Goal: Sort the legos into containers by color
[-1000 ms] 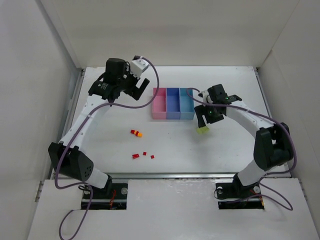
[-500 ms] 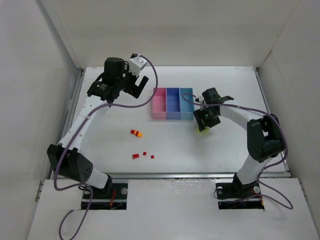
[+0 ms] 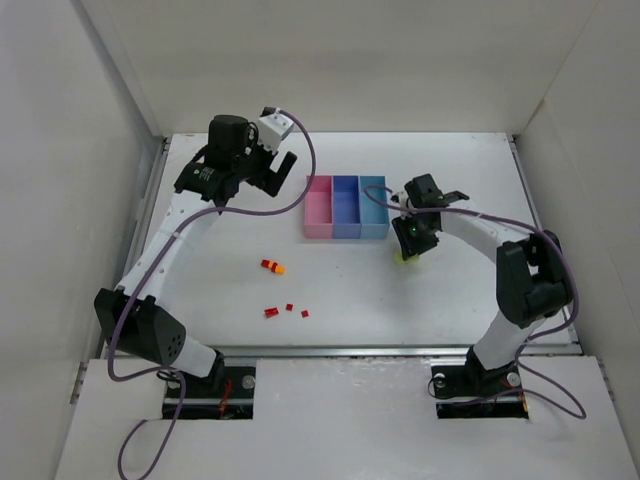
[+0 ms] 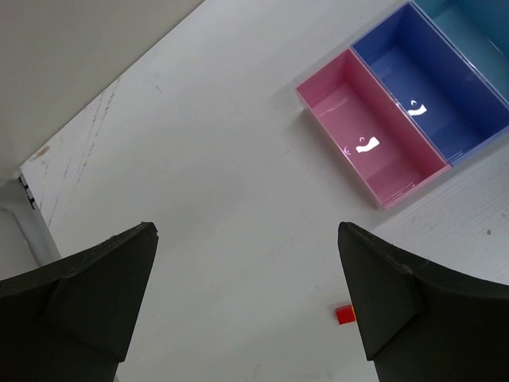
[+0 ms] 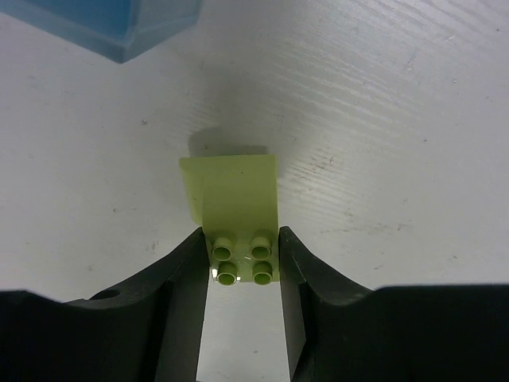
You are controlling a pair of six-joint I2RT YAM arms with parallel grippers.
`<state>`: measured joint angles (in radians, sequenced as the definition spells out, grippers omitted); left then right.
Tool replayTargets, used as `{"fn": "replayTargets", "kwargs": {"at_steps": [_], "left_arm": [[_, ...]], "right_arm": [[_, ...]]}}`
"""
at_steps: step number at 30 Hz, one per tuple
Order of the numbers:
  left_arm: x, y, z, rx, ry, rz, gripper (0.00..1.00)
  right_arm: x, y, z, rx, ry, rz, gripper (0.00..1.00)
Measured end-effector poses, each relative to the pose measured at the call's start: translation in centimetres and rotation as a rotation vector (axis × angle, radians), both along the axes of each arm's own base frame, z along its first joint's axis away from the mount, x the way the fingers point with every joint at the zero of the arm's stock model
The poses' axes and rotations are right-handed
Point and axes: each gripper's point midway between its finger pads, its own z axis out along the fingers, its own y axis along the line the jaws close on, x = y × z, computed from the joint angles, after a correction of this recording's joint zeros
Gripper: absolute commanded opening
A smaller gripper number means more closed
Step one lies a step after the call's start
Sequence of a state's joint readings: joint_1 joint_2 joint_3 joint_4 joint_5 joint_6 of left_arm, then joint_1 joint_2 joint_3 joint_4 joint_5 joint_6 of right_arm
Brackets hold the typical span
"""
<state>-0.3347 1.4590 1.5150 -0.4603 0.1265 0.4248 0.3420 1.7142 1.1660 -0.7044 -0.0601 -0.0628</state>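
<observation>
- Since a second ago, our right gripper (image 5: 241, 253) has dropped onto the yellow-green brick (image 5: 236, 199) and drawn its jaws in. The fingers now press both side walls at the studded end.
- That brick lies on the table (image 5: 398, 119), not lifted, just off the near corner of the light cyan bin (image 5: 119, 32) and outside it.
- We judge the brick light, hard and stiff, in no danger from a firm squeeze. Its smooth plastic walls may be slippery.
- Flat parallel sides are the right place to hold. Our grip sits at one end, though, so the long body could pivot on lifting, and a hold nearer the middle would be steadier.
- Beyond it, the joined containers (image 3: 345, 236) run pink, blue and cyan. We see nothing in the pink and blue ones.
- Red bricks (image 3: 271, 312) and an orange-and-red piece (image 3: 271, 266) lie well apart on the near left.
- Our left gripper (image 4: 246, 231) hangs spread wide and empty, above the table left of the pink bin.
</observation>
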Motion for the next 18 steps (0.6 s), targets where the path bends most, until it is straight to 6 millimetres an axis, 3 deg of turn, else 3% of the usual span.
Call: {"fn": "replayTargets", "kwargs": {"at_steps": [5, 8, 13, 15, 18], "left_arm": [[-0.3, -0.8, 0.0, 0.030, -0.011, -0.021, 0.85], [-1.1, -2.7, -0.1, 0.099, -0.032, -0.067, 0.85], [-3.2, -7.6, -0.4, 0.184, -0.074, -0.216, 0.91], [-3.6, -8.9, -0.1, 0.197, -0.099, -0.260, 0.91], [-3.8, -10.3, 0.7, 0.204, -0.152, -0.311, 0.89]], "right_arm": [[0.6, 0.1, 3.8, 0.038, -0.058, -0.020, 0.00], [2.2, -0.1, 8.5, 0.084, -0.153, -0.063, 0.00], [5.5, -0.2, 17.1, 0.196, -0.350, -0.141, 0.00], [6.3, 1.2, 19.6, 0.288, -0.399, -0.142, 0.00], [6.8, 4.0, 21.3, 0.443, -0.410, -0.128, 0.00]]}}
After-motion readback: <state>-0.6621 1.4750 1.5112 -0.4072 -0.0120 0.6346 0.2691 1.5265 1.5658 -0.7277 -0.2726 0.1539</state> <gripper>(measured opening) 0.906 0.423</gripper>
